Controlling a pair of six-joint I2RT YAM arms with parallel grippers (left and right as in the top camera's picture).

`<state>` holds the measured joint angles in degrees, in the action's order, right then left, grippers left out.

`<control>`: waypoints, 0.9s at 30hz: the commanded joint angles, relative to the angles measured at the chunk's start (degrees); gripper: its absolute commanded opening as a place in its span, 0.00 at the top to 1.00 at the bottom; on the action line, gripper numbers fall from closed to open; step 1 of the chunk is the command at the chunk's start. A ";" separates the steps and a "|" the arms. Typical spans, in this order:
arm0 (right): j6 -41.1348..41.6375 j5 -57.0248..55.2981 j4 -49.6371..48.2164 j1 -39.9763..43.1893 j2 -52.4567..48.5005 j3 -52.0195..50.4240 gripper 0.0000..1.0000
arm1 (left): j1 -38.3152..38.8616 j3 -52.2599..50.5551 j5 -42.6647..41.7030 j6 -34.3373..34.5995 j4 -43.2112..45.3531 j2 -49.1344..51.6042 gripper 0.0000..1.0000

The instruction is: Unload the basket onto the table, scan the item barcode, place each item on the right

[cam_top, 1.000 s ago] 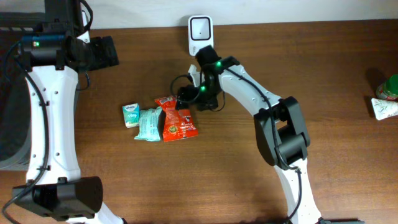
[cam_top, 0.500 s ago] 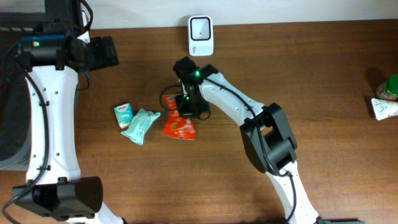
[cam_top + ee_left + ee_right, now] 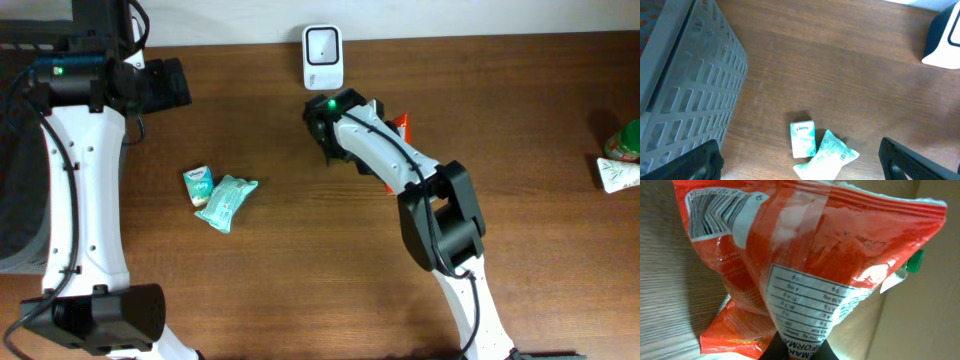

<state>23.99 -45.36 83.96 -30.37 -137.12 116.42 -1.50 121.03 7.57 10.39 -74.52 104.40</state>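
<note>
Lifted off the table (image 3: pixel 300 290) since a second ago, the red snack packet (image 3: pixel 805 255) hangs clamped in the right gripper (image 3: pixel 796 351), just near of the scanner (image 3: pixel 322 55), probably to present its barcode (image 3: pixel 710 207).

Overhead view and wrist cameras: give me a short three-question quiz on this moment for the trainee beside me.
1. True or false: the red snack packet lies on the table beside the teal packet.
2. Which gripper is open? A) left gripper B) right gripper C) both
3. Fill in: in the right wrist view, the barcode shows at the packet's upper ____.

Key: 1 false, the right gripper holds it near the scanner. 2 A. 3 left.
</note>
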 commanded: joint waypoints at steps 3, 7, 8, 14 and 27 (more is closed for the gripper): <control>-1.25 3.50 -0.85 -1.18 0.48 -2.27 0.96 | 0.00 0.83 0.39 0.68 -0.11 -0.11 0.01; -1.25 5.38 -0.83 -4.90 -2.08 -2.75 0.96 | 0.00 0.83 0.39 0.68 -0.11 -0.11 0.01; -1.18 6.01 -0.94 -6.05 -2.62 -2.75 0.96 | 0.00 0.83 0.39 0.68 -0.11 -0.11 0.01; 0.48 6.27 -2.21 -15.10 -2.78 -2.47 0.65 | 0.00 0.83 0.39 0.68 -0.11 -0.11 0.01; -17.94 35.80 4.90 -6.71 -2.78 17.03 0.17 | 0.00 0.83 0.39 0.68 -0.11 -0.11 0.01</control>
<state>11.79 -19.29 89.54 -35.97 -139.92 133.34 -1.50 121.03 7.55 10.39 -74.52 104.40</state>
